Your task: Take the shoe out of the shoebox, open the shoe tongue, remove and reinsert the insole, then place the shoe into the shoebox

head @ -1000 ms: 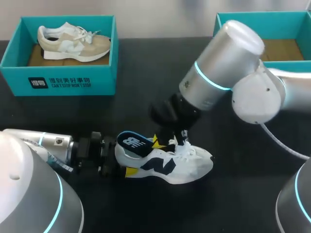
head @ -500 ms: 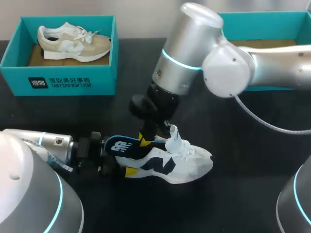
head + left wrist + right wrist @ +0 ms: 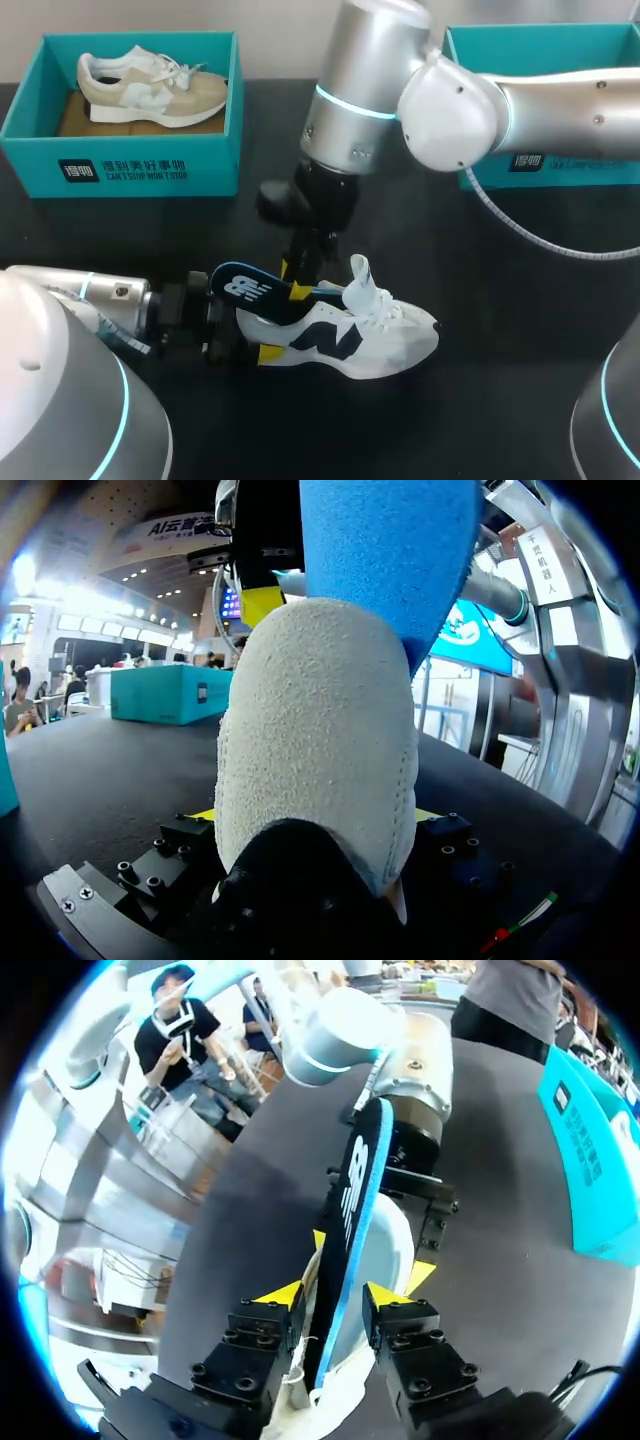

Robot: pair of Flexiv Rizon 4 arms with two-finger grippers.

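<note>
A white and navy shoe [image 3: 370, 340] lies on its sole mid-table, toe to the right. My left gripper [image 3: 250, 335] is shut on its heel [image 3: 320, 750], a yellow tip showing on each side. The dark blue insole [image 3: 250, 288] sticks up and back out of the shoe's opening, over the heel. From above, my right gripper [image 3: 298, 282] straddles the insole [image 3: 350, 1210]. Its fingers [image 3: 285, 1295] stand open, a little apart on either side of the insole's edge. In the left wrist view the insole's bright blue underside [image 3: 390, 550] rises above the heel.
A teal shoebox [image 3: 120, 170] at the back left holds a beige shoe [image 3: 150, 88]. A second teal shoebox [image 3: 560, 35] stands at the back right, partly behind my right arm. Dark tabletop lies in front of and to the right of the shoe.
My right arm has swung left and drawn the insole up and back out of the shoe. Its fingers, pinched on the insole before, have now parted. The left gripper has kept still.
</note>
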